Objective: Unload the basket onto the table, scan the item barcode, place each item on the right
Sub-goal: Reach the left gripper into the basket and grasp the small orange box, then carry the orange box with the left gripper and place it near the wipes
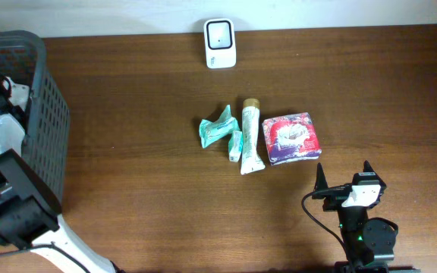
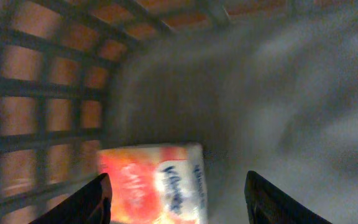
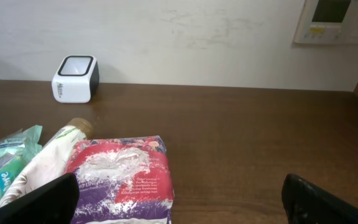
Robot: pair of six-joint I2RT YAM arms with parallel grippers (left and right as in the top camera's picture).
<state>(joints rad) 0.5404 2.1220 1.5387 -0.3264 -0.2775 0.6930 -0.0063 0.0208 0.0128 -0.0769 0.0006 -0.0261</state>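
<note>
an orange-and-white soft packet (image 2: 151,183) lies in the grey plastic mesh basket (image 2: 42,112) (seemingly the bin for scanned goods), left gripper (image 2: 178,186) spread clear of it; right gripper (image 3: 179,186) gapes wide near a purple packet (image 3: 120,174), ready for the white box scanner (image 3: 75,78).

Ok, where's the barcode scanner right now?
Overhead, the scanner stands midway along the far edge of the table, beyond the tube; the right wrist view shows it upper left.

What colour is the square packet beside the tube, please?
The packet is purple with pink and white; right wrist view best.
</note>
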